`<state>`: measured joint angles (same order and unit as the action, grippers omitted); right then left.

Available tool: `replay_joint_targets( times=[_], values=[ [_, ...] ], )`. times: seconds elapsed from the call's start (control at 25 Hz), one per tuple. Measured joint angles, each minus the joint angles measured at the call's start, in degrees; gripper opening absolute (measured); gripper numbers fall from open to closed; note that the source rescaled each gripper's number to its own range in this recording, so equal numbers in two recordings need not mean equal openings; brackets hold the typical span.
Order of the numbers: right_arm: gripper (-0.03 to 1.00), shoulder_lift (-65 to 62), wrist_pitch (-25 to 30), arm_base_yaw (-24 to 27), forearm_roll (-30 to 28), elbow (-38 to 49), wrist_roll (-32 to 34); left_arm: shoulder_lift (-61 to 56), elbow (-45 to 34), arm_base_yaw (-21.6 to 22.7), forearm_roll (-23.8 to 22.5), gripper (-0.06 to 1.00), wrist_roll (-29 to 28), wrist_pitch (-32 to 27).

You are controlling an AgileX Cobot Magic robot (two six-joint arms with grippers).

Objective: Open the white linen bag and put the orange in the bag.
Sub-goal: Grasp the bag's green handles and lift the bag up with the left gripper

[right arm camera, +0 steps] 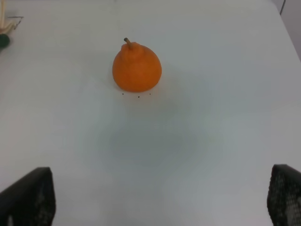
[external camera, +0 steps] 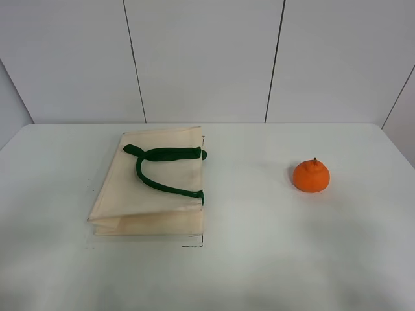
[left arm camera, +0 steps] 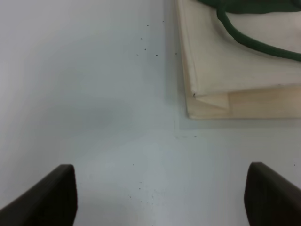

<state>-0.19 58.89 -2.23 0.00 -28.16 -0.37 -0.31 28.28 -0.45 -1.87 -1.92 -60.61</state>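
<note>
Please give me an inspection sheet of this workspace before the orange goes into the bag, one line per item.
Surface: white table, tiny dark specks, thin black corner mark by the bag.
Job's things: white linen bag lying flat, unopened, green handles on top; orange stem up, apart from the bag.
Clutter: nothing seen.
Grippers: left gripper open, over bare table near the bag's corner; right gripper open, short of the orange; both empty.
Cables: nothing seen.
Surroundings: white panelled wall.
</note>
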Motion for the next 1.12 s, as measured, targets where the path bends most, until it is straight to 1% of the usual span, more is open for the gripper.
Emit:
replay_joint_targets(
  times=[0.4,0.52,0.6,0.76,0.92,1.12],
  values=[
    [1.00,0.00,0.00,0.00,0.00,0.00,0.00,0.31,0.55,0.00,0.00,1.00,0.00,0.29],
    [1.00,0.00,0.00,0.00,0.00,0.00,0.00,4.78,1.92,0.00,0.46,1.00,0.00,-0.68],
    [1.00,0.00,0.00,0.00,0.00,0.00,0.00,9.71,3.53,0.00,0.90,1.00,0.00,-0.86],
    [1.00,0.00,0.00,0.00,0.00,0.00,0.00,23.99,10.96,0.00,1.03,1.00,0.00,-0.98],
    [1.00,0.00,0.00,0.00,0.00,0.00,0.00,41.17,20.48,0.00,1.03,1.00,1.21,-0.59],
    [1.00,0.00,0.00,0.00,0.00,0.00,0.00,62.78,32.32,0.00,1.08,1.00,1.92,2.60]
  ],
)
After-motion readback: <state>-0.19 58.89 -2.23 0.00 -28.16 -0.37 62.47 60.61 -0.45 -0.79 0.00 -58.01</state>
